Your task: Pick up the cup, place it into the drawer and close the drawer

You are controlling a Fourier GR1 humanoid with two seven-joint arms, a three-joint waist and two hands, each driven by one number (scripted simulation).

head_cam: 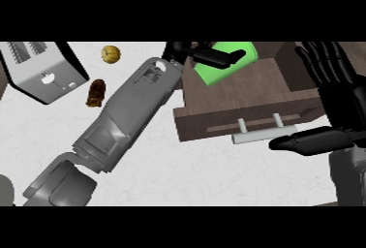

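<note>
- Green cup (227,68) lies tilted over the open drawer (243,104), toward one o'clock in the head view, near the drawer's back corner.
- The left hand (207,54) curls its dark fingers round the cup's upper side; whether the cup already rests on the drawer floor or hangs just above it cannot be told.
- The drawer stands pulled out, its pale handle (263,131) at about four o'clock from the cup.
- The right hand (336,97), at three o'clock, is held flat with fingers straight and close together, the thumb (307,141) stretched out just beside the handle.
- Judged progress: pickup done, placing nearly done; letting go and pushing the drawer shut are left.
- Farther out on the white counter (186,169): two brownish food items (97,93) and a toaster (39,70), around ten o'clock.
</note>
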